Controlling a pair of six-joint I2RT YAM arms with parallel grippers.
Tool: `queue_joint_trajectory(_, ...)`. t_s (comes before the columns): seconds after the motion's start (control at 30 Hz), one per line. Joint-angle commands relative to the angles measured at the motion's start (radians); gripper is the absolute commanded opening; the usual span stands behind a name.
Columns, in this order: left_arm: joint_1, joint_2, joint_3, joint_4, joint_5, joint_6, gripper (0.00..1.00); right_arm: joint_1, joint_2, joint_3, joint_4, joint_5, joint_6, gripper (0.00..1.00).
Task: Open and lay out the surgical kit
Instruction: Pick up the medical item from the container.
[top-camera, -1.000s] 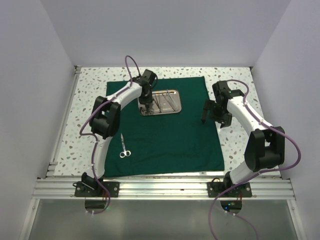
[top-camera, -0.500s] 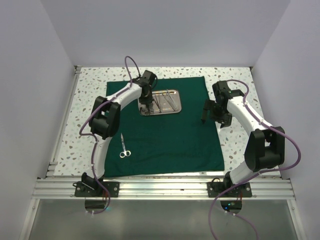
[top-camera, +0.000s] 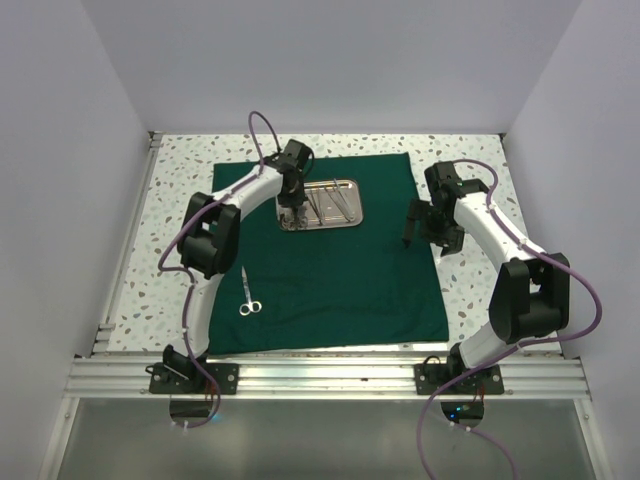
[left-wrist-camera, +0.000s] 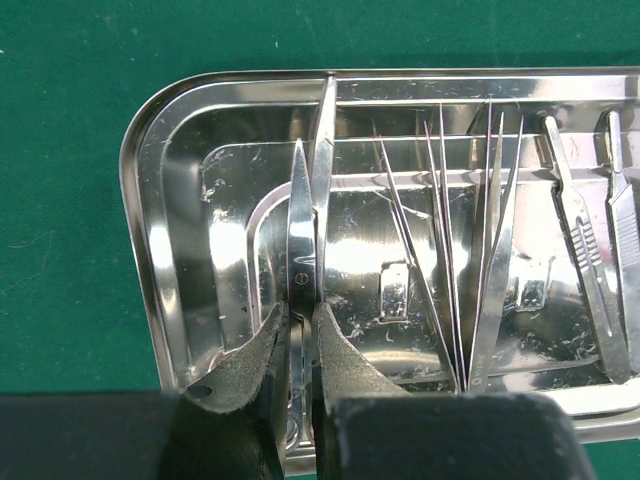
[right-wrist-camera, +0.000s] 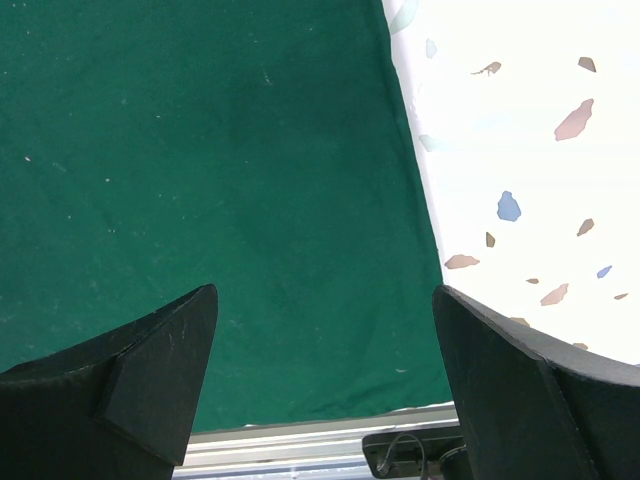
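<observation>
Green cloth (top-camera: 330, 280) | left gripper (left-wrist-camera: 300, 318) clamps scissors (left-wrist-camera: 303, 220) in tray (left-wrist-camera: 150, 200), seen wrist-only | right gripper (right-wrist-camera: 322, 298) apart

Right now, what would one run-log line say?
left gripper: shut on silver scissors in shiny steel tray | right gripper: open, above dark green cloth edge | laid out: second pair of scissors on cloth
</observation>
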Motion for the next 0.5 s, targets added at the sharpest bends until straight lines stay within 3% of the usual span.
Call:
queue_joint_trajectory(0.0,0.013,-0.011,0.06,-0.033,-0.022,0.032,0.0,0.002,0.007,0.028,0.0,0.011,-0.02,0.93)
queue_joint_trajectory(0.27,0.013,-0.089,0.215,-0.117,-0.038,0.033,0.0,0.004,0.009,0.036,0.015,-0.004,-0.02,0.93)
queue_joint_trajectory(0.47,-0.006,-0.282,0.017,-0.125,-0.051,0.006,0.0,0.004,0.001,0.042,0.035,-0.041,-0.012,0.93)
